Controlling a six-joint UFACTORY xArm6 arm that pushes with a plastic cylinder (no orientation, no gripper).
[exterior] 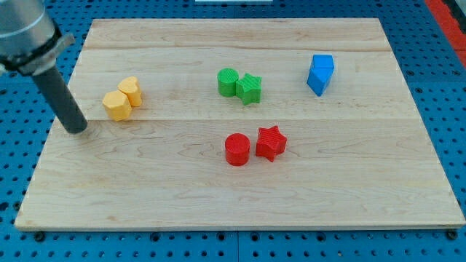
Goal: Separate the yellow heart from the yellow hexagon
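Observation:
The yellow hexagon (116,105) and the yellow heart (131,91) sit touching each other at the board's left, the heart up and to the right of the hexagon. My tip (76,129) rests on the board to the lower left of the hexagon, a short gap away and touching neither block. The dark rod rises from it toward the view's top left.
A green cylinder (228,81) and a green star (249,89) touch near the middle top. A red cylinder (237,149) and a red star (271,143) sit below them. A blue cube and a blue triangle touch at the right. The wooden board (349,196) lies on a blue perforated table.

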